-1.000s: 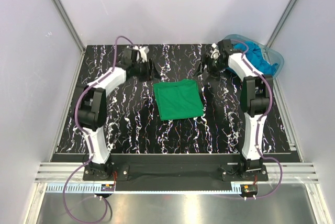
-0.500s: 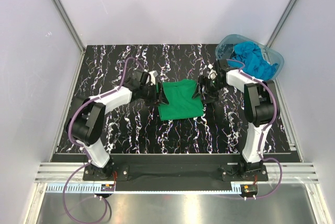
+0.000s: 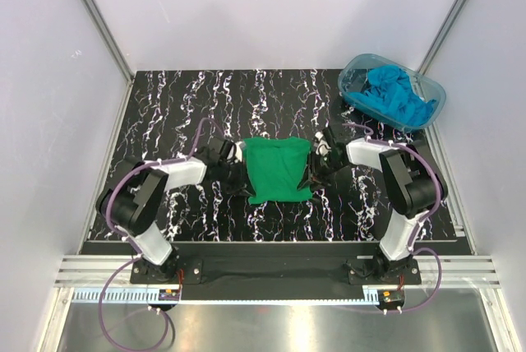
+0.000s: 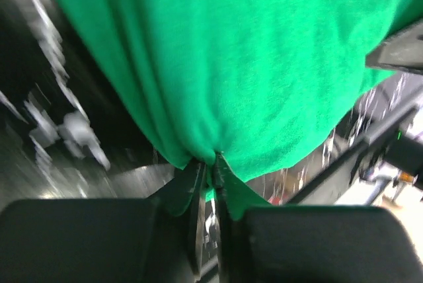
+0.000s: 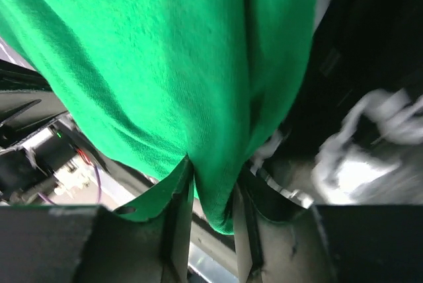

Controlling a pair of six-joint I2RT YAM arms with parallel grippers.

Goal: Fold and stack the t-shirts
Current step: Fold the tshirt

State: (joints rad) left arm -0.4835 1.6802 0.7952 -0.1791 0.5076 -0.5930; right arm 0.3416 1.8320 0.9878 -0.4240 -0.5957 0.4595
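A folded green t-shirt (image 3: 278, 169) lies at the middle of the black marbled table. My left gripper (image 3: 240, 173) is shut on the shirt's left edge, and a pinch of green cloth (image 4: 218, 118) shows between its jaws in the left wrist view. My right gripper (image 3: 316, 166) is still part open around the shirt's right edge, with a thick fold of the green t-shirt (image 5: 198, 98) between its fingers. Turquoise-blue t-shirts (image 3: 393, 93) lie bunched in a tub at the back right.
The clear blue-tinted plastic tub (image 3: 436, 95) stands at the table's back right corner. Grey walls with metal rails close in the table (image 3: 181, 105) on three sides. Both arm bases sit at the near edge.
Both grippers came from the back of the table down to the green shirt's sides and the left one shut on its edge. The shirt has bunched narrower and shifted slightly toward the near edge.
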